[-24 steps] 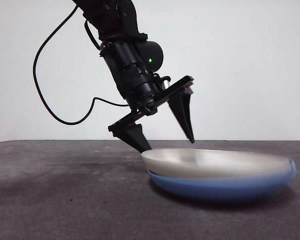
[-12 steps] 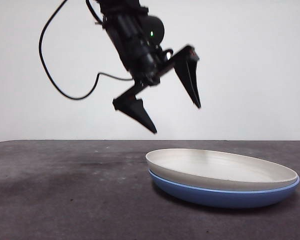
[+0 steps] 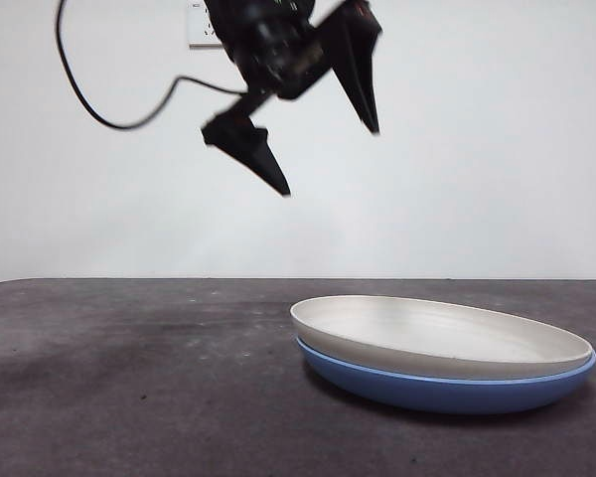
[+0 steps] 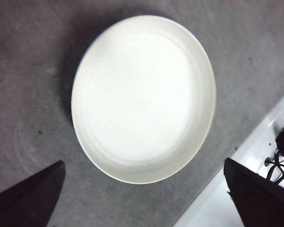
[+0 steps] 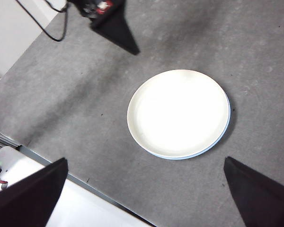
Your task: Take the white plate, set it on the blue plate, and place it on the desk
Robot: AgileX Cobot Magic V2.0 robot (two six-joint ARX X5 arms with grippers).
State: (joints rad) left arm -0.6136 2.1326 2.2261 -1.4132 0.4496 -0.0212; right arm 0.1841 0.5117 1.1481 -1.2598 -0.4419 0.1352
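Pale blank wall fills the background behind a dark grey-brown, mottled worktop (image 3: 129,378) that runs across the whole lower part of the front view. On it, toward the 4 o'clock part of that view, the white plate (image 3: 439,338) sits nested on the blue plate (image 3: 447,390); the blue one shows only as a glossy band under the cream rim, and both lie flat. From the right wrist camera the blue plate (image 5: 226,130) is only a thin crescent peeking out along one side of the white plate (image 5: 178,113), so the two are almost exactly stacked. From the left wrist camera the white plate (image 4: 143,97) fills the middle of the picture and hides the blue one altogether.

The left hand (image 3: 323,149) hangs high in the air at about 11 o'clock from the plates in the front view, well clear of them, its two black jaws spread wide with nothing between them. A black cable (image 3: 109,114) loops away from it to the left. In its own wrist view the jaw tips stand far apart at either side with the plate between and beyond them.

The right hand (image 5: 142,198) is also high above the worktop, its jaws wide apart and holding nothing; its camera catches one dark jaw of the left hand (image 5: 114,29) at 11 o'clock from the plates.
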